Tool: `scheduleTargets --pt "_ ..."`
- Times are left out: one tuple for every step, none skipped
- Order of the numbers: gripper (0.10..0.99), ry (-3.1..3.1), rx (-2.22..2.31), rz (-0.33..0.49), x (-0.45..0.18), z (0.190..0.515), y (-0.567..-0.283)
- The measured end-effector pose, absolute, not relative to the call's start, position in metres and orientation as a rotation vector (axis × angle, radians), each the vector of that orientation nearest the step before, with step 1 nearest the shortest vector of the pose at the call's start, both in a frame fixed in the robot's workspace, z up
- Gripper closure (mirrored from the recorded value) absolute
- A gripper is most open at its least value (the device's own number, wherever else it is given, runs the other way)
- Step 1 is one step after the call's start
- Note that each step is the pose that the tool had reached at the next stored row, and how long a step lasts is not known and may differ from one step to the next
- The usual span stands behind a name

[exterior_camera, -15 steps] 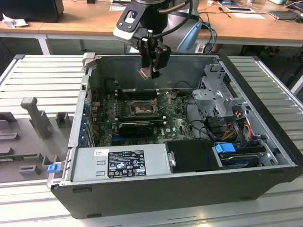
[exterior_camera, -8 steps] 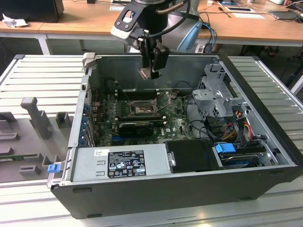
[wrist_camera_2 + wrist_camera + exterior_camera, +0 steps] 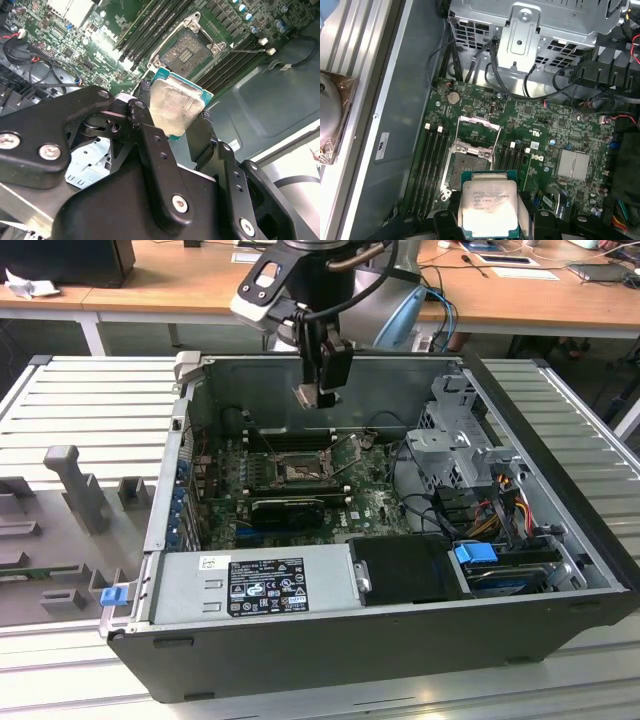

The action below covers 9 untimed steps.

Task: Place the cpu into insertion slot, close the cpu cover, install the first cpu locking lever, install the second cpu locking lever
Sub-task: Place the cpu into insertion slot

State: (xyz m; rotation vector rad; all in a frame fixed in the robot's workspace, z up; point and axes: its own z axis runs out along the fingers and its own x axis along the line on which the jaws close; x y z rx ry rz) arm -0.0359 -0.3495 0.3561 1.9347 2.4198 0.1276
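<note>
My gripper (image 3: 322, 392) hangs above the open computer case and is shut on the cpu (image 3: 312, 395). In both wrist views the cpu (image 3: 175, 107) (image 3: 489, 207) is a pale silver square on a green edge, pinched between the two black fingers (image 3: 150, 137). It is held in the air, apart from the board. Below it lies the insertion slot (image 3: 298, 472) (image 3: 186, 50) (image 3: 467, 165), open with its grey centre bare. The cpu cover (image 3: 479, 124) stands flipped back at the socket's far side in the first wrist view. I cannot make out the locking levers for certain.
Memory slots (image 3: 432, 165) flank the socket. A long black card (image 3: 288, 508) lies just in front of it. A grey power supply (image 3: 250, 585) fills the case's front, and a metal drive cage (image 3: 450, 440) with bundled cables (image 3: 490, 505) sits at the exterior view's right.
</note>
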Motion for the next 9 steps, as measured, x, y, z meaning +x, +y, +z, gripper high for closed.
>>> scheduleTargets --pt "0.557 2.416 1.94 0.128 -0.0359 0.3554 -0.3494" --pt "0.557 2.413 1.943 0.128 -0.0359 0.355 -0.3493" --pt "0.557 2.408 1.948 0.127 -0.0359 0.3545 -0.3492" --pt "0.557 2.406 1.951 0.127 -0.0359 0.3542 -0.3492" --pt "0.557 2.404 1.953 0.127 -0.0359 0.3539 -0.3491" --pt "0.557 2.401 1.957 0.126 -0.0359 0.3535 -0.3491" --pt "0.557 2.398 1.96 0.126 -0.0359 0.3532 -0.349" --pt "0.557 2.396 1.962 0.126 -0.0359 0.353 -0.349" --pt "0.557 2.393 1.966 0.126 -0.0359 0.3527 -0.349"
